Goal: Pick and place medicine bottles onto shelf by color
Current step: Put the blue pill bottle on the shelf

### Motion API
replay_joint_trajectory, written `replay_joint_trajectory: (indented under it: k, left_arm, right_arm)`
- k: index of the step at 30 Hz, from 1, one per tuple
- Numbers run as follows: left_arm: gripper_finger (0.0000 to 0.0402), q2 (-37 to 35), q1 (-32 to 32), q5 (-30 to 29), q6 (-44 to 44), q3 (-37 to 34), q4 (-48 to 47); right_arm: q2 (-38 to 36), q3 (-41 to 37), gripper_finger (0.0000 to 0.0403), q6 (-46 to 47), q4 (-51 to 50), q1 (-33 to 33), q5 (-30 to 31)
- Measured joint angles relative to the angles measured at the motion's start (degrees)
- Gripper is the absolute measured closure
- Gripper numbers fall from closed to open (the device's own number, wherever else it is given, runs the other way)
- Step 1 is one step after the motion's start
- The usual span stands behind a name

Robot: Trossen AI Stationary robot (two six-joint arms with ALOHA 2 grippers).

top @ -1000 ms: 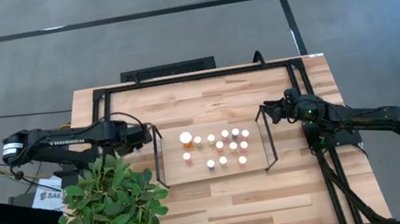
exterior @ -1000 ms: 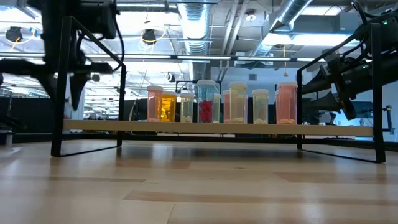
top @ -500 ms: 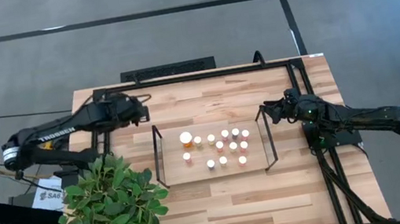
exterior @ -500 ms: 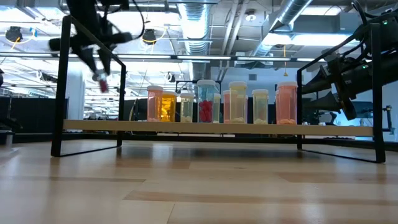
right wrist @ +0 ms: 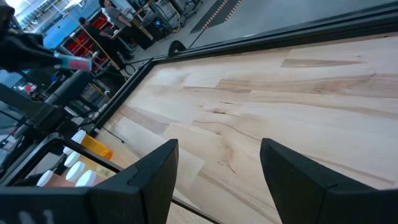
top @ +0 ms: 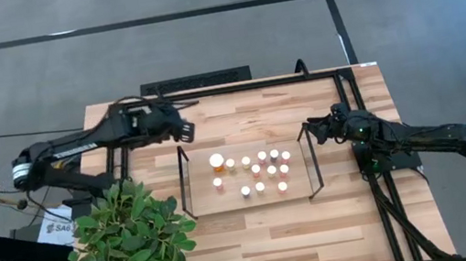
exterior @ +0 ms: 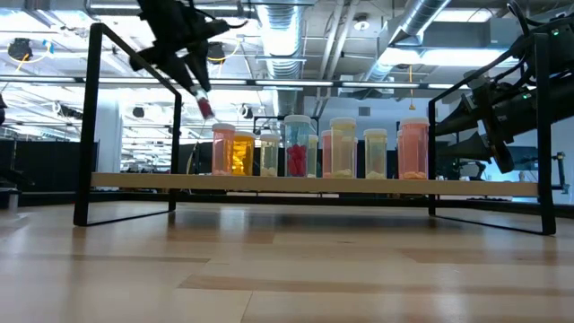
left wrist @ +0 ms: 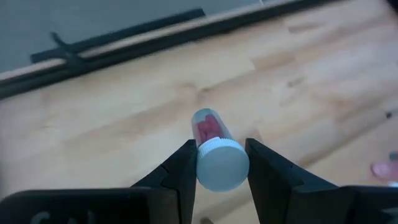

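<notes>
1. Gripping a small red medicine bottle [left wrist: 214, 146] by its white cap end, the left hand [top: 185, 130] was pinched tight on it, both fingers [left wrist: 181, 167] pressed against the cap.
2. Seen from above, that hand hung over the desk [top: 258, 238] at about 10 o'clock from the shelf [top: 252, 197], just outside its left wire end.
3. In the low view, the red bottle [exterior: 204, 108] was held tilted in the air, above the shelf board [exterior: 314, 184].
4. The other medicine bottles [top: 257, 170] stood upright on the shelf in loose rows, the largest one [top: 216, 162] nearest the left end.
5. The right hand [top: 314, 128] waited at 2 o'clock from the shelf, just beside its right wire end, with its fingers [right wrist: 149, 171] spread apart and nothing between them.
6. A leafy potted plant [top: 133, 238] sat at 8 o'clock from the shelf.
</notes>
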Motion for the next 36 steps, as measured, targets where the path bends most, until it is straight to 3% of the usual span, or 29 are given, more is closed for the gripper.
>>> replay_joint_trajectory:
  k: [5, 13, 19, 25, 36]
  left_arm:
    - [0.0299, 7.49, -3.87, 2.02, -0.15, 5.53, -0.69]
    - [0.0299, 18.69, -9.19, 2.73, -2.34, 19.45, -10.32]
    - [0.0300, 24.88, -12.84, 6.78, -5.13, 27.60, -16.93]
    - [0.0300, 27.00, -16.79, 8.08, -7.32, 31.52, -19.71]
    - [0.0296, 27.08, -23.24, 8.19, -18.20, 31.04, -19.57]
  right_arm:
    - [0.01, 0.01, 0.0154, 0.02, 0.00, -0.01, 0.00]
    - [0.01, 0.01, 0.0154, 0.00, -0.01, 0.01, 0.00]
    - [0.01, 0.01, 0.0154, 0.02, -0.02, -0.01, 0.00]
    - [0.01, 0.00, 0.0154, 0.01, 0.00, 0.00, 0.00]
    - [0.01, -0.01, 0.0154, 0.01, 0.00, -0.01, 0.00]
